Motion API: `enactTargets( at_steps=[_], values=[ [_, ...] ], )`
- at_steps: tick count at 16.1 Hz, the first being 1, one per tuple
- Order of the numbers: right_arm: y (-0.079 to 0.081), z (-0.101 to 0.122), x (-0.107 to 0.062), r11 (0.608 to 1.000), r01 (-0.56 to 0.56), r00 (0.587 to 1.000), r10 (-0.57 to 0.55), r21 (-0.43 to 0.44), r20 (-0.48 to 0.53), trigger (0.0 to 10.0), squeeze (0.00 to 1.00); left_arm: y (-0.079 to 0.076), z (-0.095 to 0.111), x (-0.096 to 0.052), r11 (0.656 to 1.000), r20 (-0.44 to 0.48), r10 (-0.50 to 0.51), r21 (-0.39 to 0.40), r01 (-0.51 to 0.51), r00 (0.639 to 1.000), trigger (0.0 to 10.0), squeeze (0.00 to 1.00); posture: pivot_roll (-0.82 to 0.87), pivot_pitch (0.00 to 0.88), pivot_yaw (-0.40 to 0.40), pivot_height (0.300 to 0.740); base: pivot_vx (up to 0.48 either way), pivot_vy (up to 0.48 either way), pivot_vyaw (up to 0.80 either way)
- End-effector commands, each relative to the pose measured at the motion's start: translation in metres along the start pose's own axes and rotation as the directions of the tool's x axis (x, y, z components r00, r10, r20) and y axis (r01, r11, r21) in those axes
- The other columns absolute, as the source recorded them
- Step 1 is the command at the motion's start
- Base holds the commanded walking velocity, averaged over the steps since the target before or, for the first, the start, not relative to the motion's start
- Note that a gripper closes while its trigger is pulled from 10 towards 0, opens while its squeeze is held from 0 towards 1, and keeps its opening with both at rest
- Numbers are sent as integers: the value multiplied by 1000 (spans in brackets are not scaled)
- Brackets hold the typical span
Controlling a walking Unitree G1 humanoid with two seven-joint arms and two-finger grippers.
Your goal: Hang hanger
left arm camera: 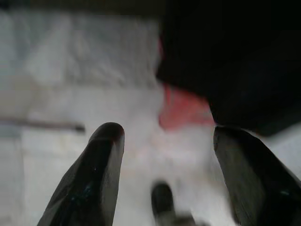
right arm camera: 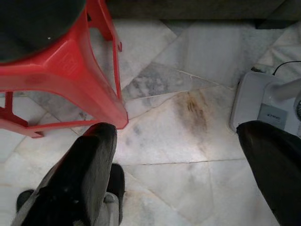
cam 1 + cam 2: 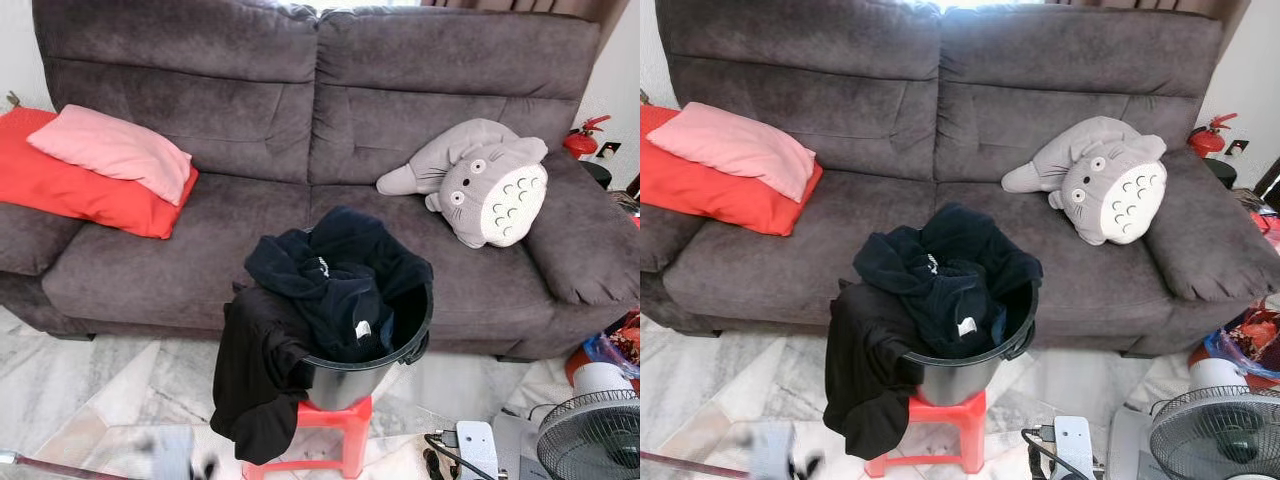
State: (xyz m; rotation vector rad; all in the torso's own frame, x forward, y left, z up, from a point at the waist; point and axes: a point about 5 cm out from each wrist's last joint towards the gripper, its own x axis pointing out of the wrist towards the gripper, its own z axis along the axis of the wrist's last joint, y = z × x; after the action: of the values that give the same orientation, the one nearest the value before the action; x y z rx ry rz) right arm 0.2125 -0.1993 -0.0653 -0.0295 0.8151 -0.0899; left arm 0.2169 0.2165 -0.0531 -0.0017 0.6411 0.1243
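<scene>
A black bucket (image 3: 395, 352) stood on a red stool (image 3: 335, 425) at about six o'clock in the head view, heaped with dark clothes (image 3: 330, 280); a black garment (image 3: 255, 375) spilled over its rim toward seven o'clock. Behind it ran a grey sofa (image 3: 250, 130), with a pink pillow (image 3: 112, 150) on a red cushion (image 3: 60, 185) at ten o'clock and a grey plush toy (image 3: 480, 180) at two o'clock. A fan (image 3: 590, 435) sat at five o'clock. No hanger could be made out. The left gripper (image 1: 164, 165) hung blurred, fingers spread wide, above the marble floor (image 2: 188, 141) near the stool. The right gripper (image 2: 188, 160) was likewise wide apart, holding nothing, just beside the stool's leg
</scene>
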Motion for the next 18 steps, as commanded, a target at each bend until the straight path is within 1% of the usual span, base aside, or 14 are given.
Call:
enactTargets(
  at_steps=[1,2,4,5,6,8,10,11,12,13,14,15,16,18],
  values=[
    [0,-4,-1,1000,0,1000,0,24,-18,10000,0,1,2,-1,1000,33,-2,-10,3,999,10000,0,-75,70,-48,740,0,0,0],
    [1,-6,-1,999,-1,1000,1,34,-19,10000,0,4,7,-1,1000,77,-8,-9,9,997,10000,0,-74,75,-44,740,0,0,0],
    [2,-8,-2,998,-2,1000,3,56,-22,10000,0,9,4,-8,1000,116,-17,13,16,993,10000,0,-72,81,-43,740,0,0,0],
    [2,-9,-2,998,-3,1000,4,56,-23,10000,0,10,3,-9,1000,124,-21,21,18,992,10000,0,-63,87,-44,740,0,0,0],
    [2,-11,-2,998,-7,1000,9,58,-26,10000,0,16,-2,-15,1000,140,-7,17,5,990,10000,0,-49,94,-48,740,0,0,0],
    [4,-11,-2,999,-21,999,22,49,-23,10000,0,23,-10,-22,1000,143,6,19,-9,990,10000,0,-60,102,-45,740,0,0,0],
    [6,-6,-2,998,-22,1000,22,55,7,10000,0,24,-20,-26,1000,110,12,21,-14,994,10000,0,-65,107,-43,740,0,0,0],
    [7,-1,-1,998,-18,999,16,67,33,10000,0,22,-26,-26,1000,80,13,17,-14,997,10000,0,-79,110,-45,740,0,0,0],
    [6,6,0,989,-8,997,-4,151,78,10000,0,16,-32,-26,999,33,-11,38,9,999,10000,0,-96,112,-51,740,0,0,0],
    [5,9,0,983,-2,995,-17,184,102,10000,0,16,-34,-25,999,7,-7,41,6,1000,10000,0,-96,112,-51,740,0,0,0],
    [4,9,-1,981,5,994,-26,193,109,10000,0,17,-36,-26,999,-6,0,41,1,1000,10000,0,-104,110,-64,740,0,0,0],
    [1,9,-4,970,-28,984,-16,242,179,10000,0,20,-42,-27,999,-57,19,43,-16,998,10000,0,-103,107,-71,740,0,0,0],
    [0,9,-7,976,-44,974,-6,213,228,10000,0,22,-44,-27,999,-70,23,45,-20,997,10000,0,-111,110,-71,740,0,0,0],
    [-7,8,-12,975,-34,963,-28,221,269,10000,0,24,-45,-28,999,-78,27,46,-23,997,10000,0,-122,109,-72,740,0,0,0]
  ],
)
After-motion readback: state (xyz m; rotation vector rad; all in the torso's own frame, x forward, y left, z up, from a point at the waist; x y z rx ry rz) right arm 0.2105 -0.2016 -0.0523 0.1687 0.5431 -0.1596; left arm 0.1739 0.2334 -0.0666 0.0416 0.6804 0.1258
